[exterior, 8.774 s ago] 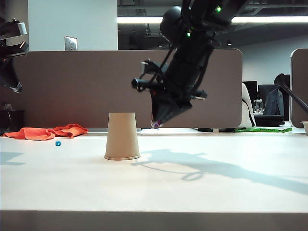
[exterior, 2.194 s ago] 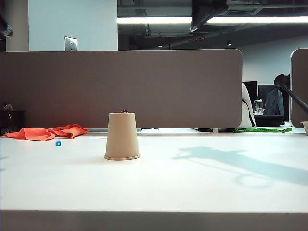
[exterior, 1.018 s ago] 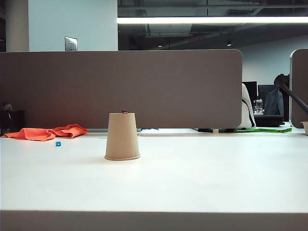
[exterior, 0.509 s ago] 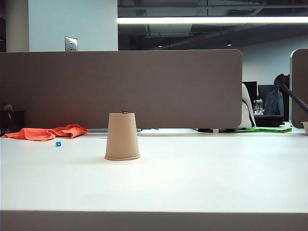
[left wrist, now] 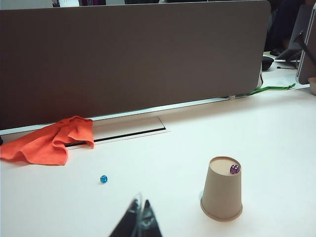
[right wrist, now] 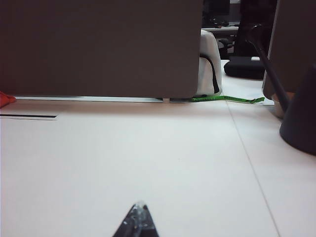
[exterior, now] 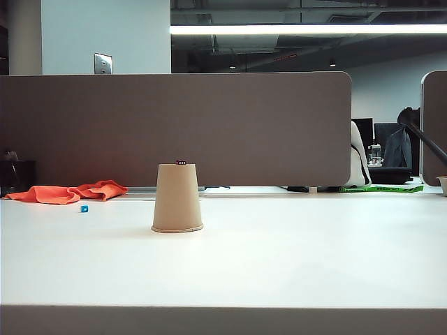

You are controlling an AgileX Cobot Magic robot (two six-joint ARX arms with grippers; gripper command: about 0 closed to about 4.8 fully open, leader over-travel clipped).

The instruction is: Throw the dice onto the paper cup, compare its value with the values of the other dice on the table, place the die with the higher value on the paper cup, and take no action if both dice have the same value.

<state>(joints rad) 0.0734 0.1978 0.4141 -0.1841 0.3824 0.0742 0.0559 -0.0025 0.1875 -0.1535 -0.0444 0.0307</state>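
From the exterior view I see the paper cup standing upside down on the white surface, with the purple die as only a small dark speck on its top. My left wrist view shows more: the purple die lies on the cup's upturned base, close to one edge of it, and its pale pips are visible, though I cannot count them. The blue die lies on the surface well apart from the cup, near the orange cloth. My right wrist view shows neither the cup nor the dice, mostly bare surface and the grey partition.

The exterior view does not show my arms. Around the cup the surface is open on all sides; the partition closes the far edge.

My left claw is pressed together and holds nothing, above the surface on the near side of the blue die and the cup. My right claw is also pressed together, empty, over bare surface.
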